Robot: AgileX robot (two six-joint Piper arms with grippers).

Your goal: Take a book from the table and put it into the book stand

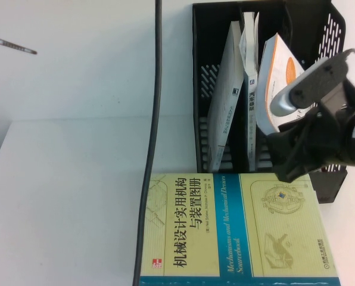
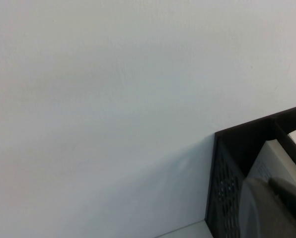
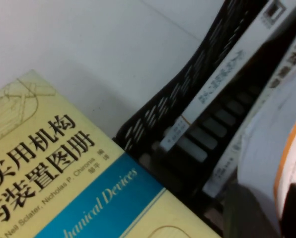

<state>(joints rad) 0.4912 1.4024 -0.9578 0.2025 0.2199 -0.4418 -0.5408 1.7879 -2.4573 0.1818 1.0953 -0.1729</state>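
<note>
In the high view, the right pincer (image 1: 296, 152) is seen clamped on an orange-edged book (image 1: 279, 83), which is tilted over the middle of the black stand (image 1: 202, 89). Two other books stand in the stand, and a large yellow book (image 1: 237, 229) lies on the tabletop (image 1: 64, 196) just in front. If released at this tilt, the held book may be caught on the rim or tip back out.

In the left wrist view, the stand's corner is seen; the left pincer (image 2: 274, 208) is shut and empty.

In the right wrist view, the yellow book is seen touching the stand, and could be struck during retreat.
</note>
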